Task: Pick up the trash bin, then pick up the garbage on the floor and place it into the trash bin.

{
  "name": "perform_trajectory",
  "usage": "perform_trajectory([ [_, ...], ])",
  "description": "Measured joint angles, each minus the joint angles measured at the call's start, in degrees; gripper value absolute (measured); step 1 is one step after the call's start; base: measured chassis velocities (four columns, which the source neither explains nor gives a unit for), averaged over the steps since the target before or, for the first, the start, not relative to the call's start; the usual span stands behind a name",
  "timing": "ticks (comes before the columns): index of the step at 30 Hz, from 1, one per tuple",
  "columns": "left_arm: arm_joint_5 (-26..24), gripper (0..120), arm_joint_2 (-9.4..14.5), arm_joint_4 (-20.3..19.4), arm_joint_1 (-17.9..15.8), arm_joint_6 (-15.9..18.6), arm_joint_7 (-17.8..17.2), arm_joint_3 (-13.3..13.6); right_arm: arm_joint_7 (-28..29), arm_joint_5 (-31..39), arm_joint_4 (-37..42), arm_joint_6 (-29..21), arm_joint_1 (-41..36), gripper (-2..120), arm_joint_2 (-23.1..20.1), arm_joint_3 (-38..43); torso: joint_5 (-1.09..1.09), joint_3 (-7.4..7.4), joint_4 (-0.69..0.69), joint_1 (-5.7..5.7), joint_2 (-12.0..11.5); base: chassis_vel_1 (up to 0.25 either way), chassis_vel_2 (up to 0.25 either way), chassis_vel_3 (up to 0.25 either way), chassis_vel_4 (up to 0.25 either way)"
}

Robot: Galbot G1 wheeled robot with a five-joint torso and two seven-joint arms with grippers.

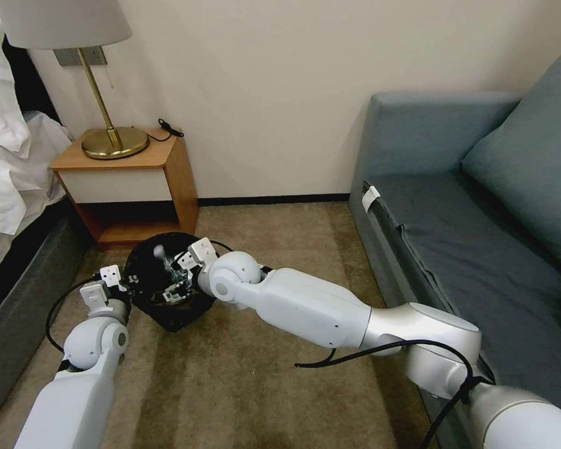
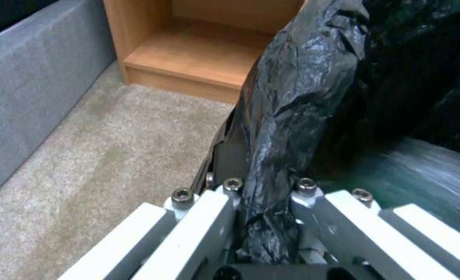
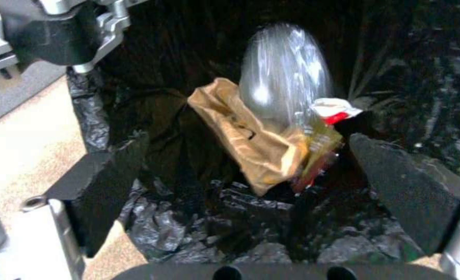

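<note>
Head view: the trash bin (image 1: 168, 293), lined with a crinkled black plastic bag (image 2: 297, 101), sat on the tan carpet (image 1: 249, 386) at centre left of the frame, just in front of the wooden nightstand (image 1: 131, 181) that carried a brass lamp (image 1: 112, 140). A blue-grey sofa (image 1: 480, 206) filled the right side, and white bedding (image 1: 9, 156) showed at the left edge.

The left tool (image 1: 115, 284) met the bin's left rim. In the left wrist view the left tool (image 2: 264, 217) was clenched on a bunched fold of the bag at the bin's rim, the plastic squeezed between its white fingers (image 2: 199, 229).

The right tool (image 1: 176, 274) reached from the lower right across the frame and hung over the bin's mouth. In the right wrist view the right tool (image 3: 251, 182) was released, its dark pads (image 3: 111, 182) spread wide at lower left and lower right, touching nothing.

Between and beyond the pads, at frame centre, garbage lay inside the bin: a crumpled tan paper bag (image 3: 240, 132), a clear bottle (image 3: 284, 81) blurred above it, and a red-and-white wrapper (image 3: 336, 111) just right of the bottle.
</note>
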Motion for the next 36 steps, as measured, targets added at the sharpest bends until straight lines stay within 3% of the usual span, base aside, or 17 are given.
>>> perform_trajectory([
  [9, -5.1, 2, 0.6, -0.2, 0.0, 1.6, -1.8, -0.8, 1.1, 0.2, 1.1, 0.0, 1.2, 100, -1.1, 3.5, 0.00, 0.00, 0.01, 0.00, 0.0, 0.000, 0.000, 0.000, 0.000],
  [11, -11.2, 2, 0.6, -0.6, -0.1, 4.0, -4.5, -1.6, 1.7, 0.7, 1.9, -0.1, 2.3, 100, -2.7, 5.5, 0.00, 0.00, 0.00, 0.00, 0.0, 0.000, 0.000, 0.000, 0.000],
  [15, -15.9, 2, 0.3, -0.7, -0.3, 5.8, -6.9, -2.8, 2.6, 2.0, 3.2, -0.3, 3.1, 100, -4.7, 6.3, 0.00, 0.00, -0.01, 0.00, 0.0, 0.000, 0.000, 0.000, 0.000],
  [17, -20.7, 2, -0.5, -1.1, -0.3, 7.7, -8.8, -5.2, 3.2, 3.4, 5.6, -0.6, 3.5, 100, -7.8, 6.4, 0.00, 0.00, -0.01, 0.00, 0.0, 0.000, 0.000, 0.000, 0.000],
  [22, -24.9, 2, -1.1, -0.7, -0.4, 9.1, -10.5, -7.6, 4.5, 4.3, 7.7, -1.0, 2.3, 100, -10.3, 6.4, 0.01, 0.00, 0.00, 0.00, 0.0, 0.000, 0.000, 0.000, 0.000],
  [36, -26.6, 2, 0.0, 3.8, -1.4, 10.6, -11.6, -8.8, 5.4, 3.4, 7.6, -1.1, -0.3, 100, -10.6, 7.0, -0.01, 0.00, 0.00, 0.00, 0.0, 0.000, 0.000, 0.000, 0.000],
])
